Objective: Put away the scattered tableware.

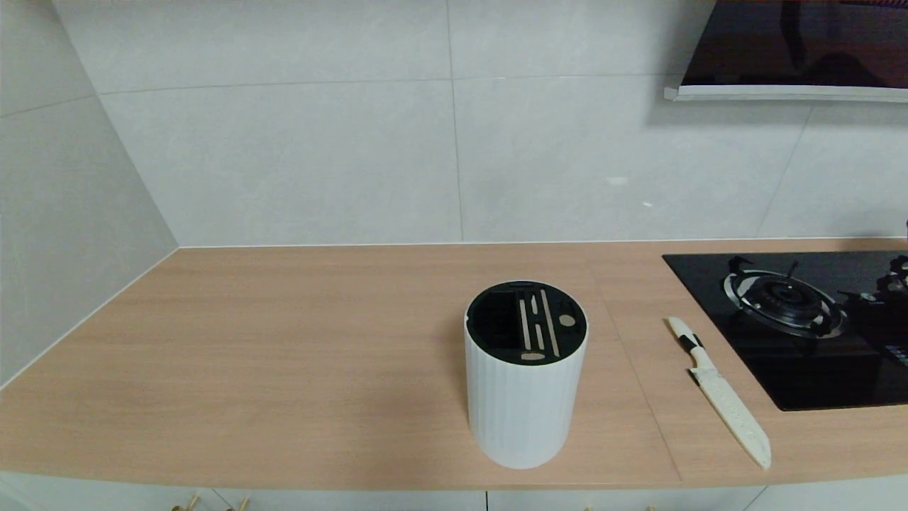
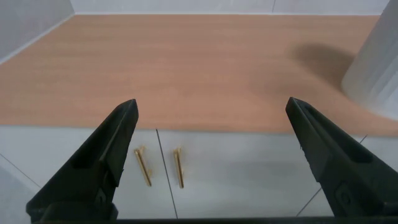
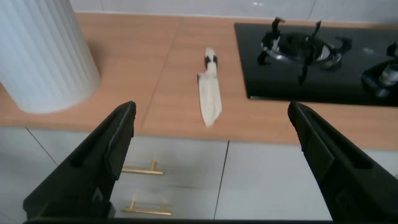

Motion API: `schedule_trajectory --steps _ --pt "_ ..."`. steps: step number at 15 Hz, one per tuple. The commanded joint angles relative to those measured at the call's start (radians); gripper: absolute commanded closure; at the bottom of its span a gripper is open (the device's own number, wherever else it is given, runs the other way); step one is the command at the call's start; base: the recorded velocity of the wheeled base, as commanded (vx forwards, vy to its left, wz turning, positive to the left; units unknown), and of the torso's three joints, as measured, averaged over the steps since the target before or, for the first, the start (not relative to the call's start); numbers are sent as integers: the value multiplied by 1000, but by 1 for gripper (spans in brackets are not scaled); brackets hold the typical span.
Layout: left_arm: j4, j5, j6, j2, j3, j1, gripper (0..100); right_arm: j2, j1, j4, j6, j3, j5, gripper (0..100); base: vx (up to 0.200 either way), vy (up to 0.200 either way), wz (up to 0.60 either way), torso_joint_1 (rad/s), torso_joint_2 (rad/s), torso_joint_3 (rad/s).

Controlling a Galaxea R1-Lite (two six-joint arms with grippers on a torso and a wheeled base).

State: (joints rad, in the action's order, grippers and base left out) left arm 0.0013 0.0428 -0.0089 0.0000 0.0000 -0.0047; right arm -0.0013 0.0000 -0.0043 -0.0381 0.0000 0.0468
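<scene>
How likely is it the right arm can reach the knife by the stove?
Probably yes: the knife lies flat on bare counter ahead of the open right tool, nothing between them.

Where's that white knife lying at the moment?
The knife lies flat on the wooden counter, on the right in the head view, between the white knife block and the black gas stove, its tip toward the front edge.
</scene>
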Motion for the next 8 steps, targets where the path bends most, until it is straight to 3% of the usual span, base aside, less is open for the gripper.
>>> schedule_trajectory --steps 1,8 --pt "0 0 0 0 0 0 0 1 0 0 0 0 1 0 0 0 0 271 -554 -300" --pt "0 0 0 0 0 0 0 1 0 0 0 0 1 0 0 0 0 182 -374 -192"
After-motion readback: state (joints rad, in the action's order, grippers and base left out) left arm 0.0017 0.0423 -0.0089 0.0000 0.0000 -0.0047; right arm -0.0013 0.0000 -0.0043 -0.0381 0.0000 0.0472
